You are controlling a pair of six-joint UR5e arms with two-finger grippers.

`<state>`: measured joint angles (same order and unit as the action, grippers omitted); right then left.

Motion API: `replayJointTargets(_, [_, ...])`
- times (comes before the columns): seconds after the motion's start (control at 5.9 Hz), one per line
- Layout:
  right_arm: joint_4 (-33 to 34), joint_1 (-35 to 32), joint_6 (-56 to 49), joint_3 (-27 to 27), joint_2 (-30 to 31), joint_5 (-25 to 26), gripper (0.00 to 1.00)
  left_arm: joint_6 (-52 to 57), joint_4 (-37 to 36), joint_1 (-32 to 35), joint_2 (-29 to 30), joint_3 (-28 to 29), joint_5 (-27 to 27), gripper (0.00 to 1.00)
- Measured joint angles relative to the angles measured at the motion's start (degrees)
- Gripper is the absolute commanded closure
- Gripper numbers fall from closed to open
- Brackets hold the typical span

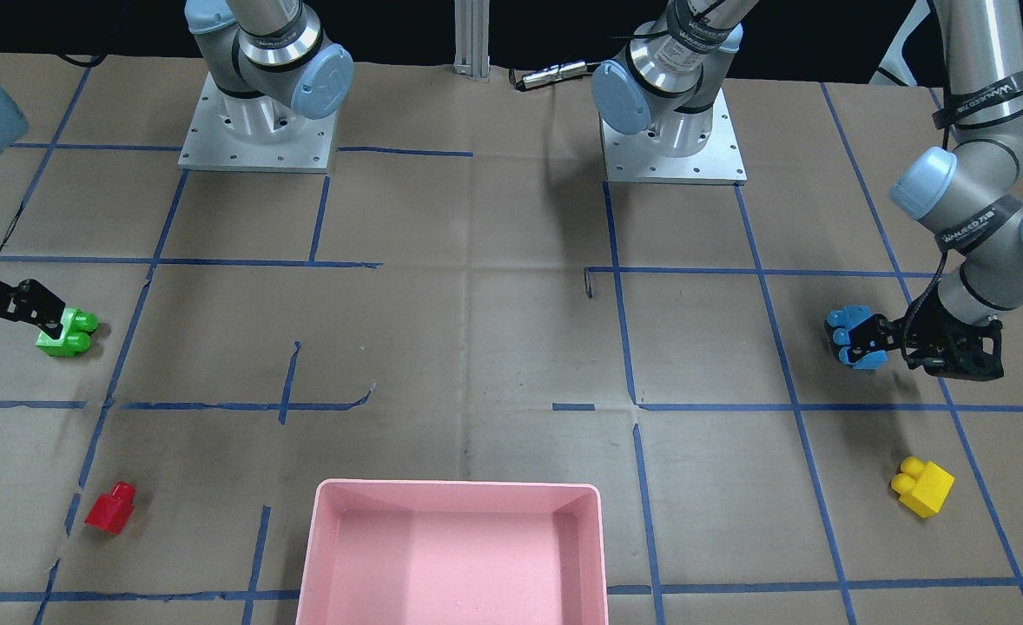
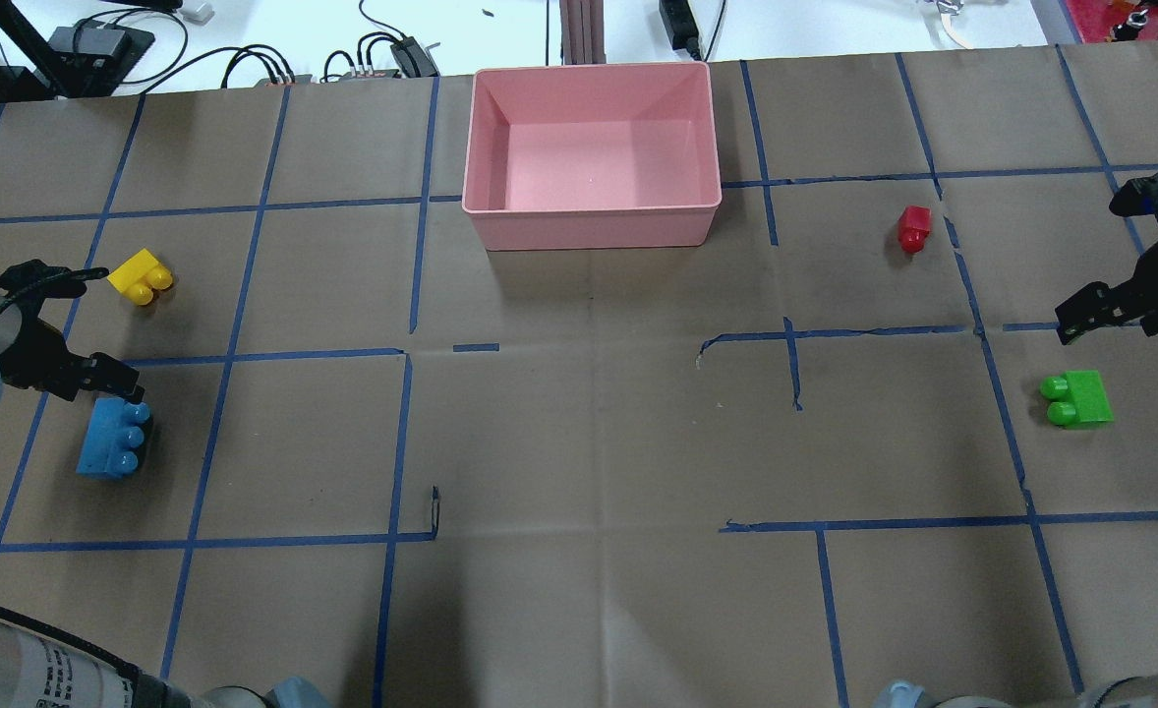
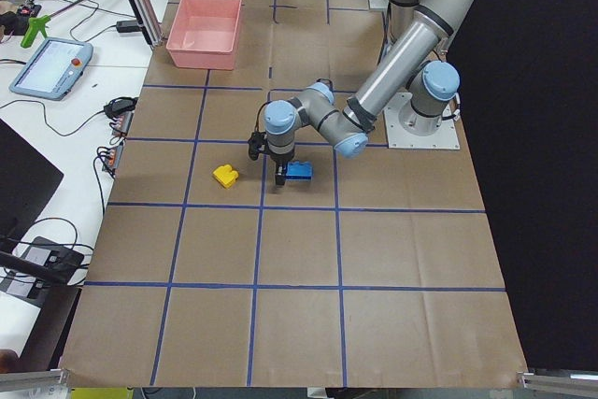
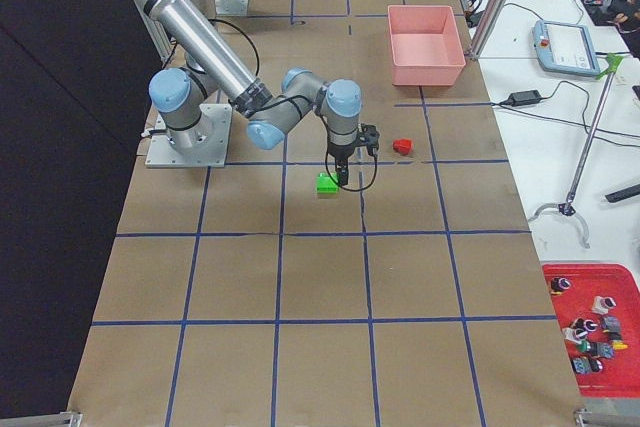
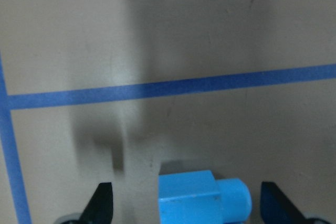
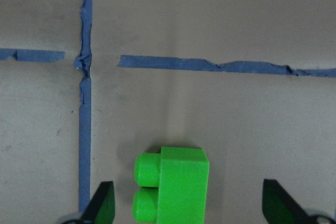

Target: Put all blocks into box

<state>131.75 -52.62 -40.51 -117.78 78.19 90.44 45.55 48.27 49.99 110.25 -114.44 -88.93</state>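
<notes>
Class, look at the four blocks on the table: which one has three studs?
The light blue block; the green block and the yellow block show two each, the red block only one.

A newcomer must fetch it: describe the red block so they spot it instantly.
Start at the pink box, middle of the far edge of the table. To the robot's right lies the red block, nearer the box than the green block. Only it is red, with one stud.
</notes>
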Motion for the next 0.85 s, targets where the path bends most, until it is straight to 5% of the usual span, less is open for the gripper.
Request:
replayJointTargets(0.17, [1.4,0.8,-0.8,-1.5,-0.4,0.0,0.01,0.0,-0.3,-0.1,0.0,-0.7,0.0,0.03])
replayJointTargets(0.85, [4.5,1.2,-1.3,-2.5,-2.1,-0.3,0.01,0.0,-0.1,-0.2,0.0,-1.1,-0.6,0.62])
